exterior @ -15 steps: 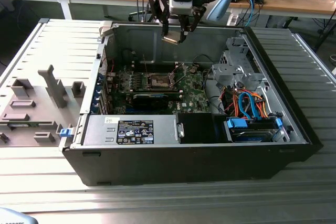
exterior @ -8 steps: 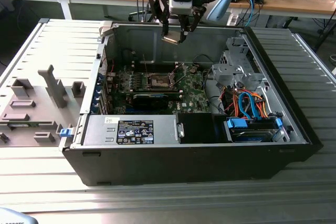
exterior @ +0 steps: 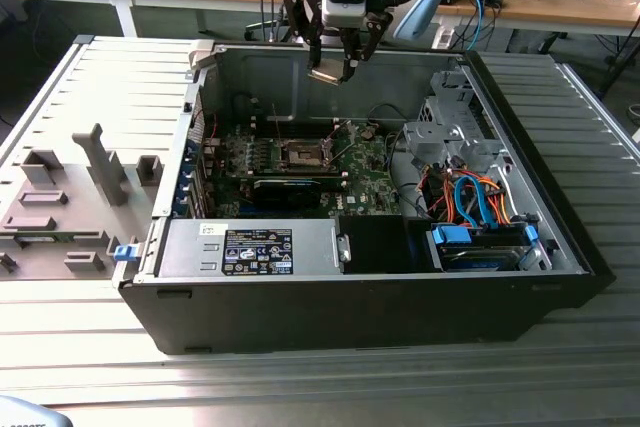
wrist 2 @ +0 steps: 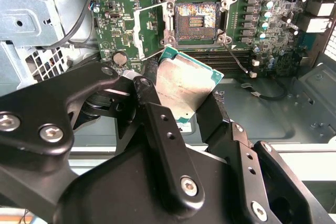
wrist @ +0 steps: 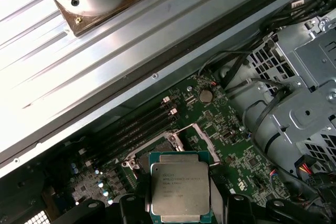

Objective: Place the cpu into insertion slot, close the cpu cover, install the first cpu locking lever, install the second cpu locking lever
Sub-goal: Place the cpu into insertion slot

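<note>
One cpu (wrist 2: 185, 88), one insertion slot (wrist 2: 196, 20), one open computer case (exterior: 350, 312), one coin battery (wrist 2: 120, 58).

Silvery-beige cpu (wrist: 180, 191) w/ green edge, black tool (wrist 2: 181, 95), green board (wrist 2: 118, 22), brown-centred insertion slot (wrist 2: 197, 20)

Ribbed grey metal table (exterior: 300, 387) carries open black computer case (exterior: 350, 312) at centre; grey moulded fixture tray (exterior: 60, 217) just beside it, on the exterior view's left.
</note>
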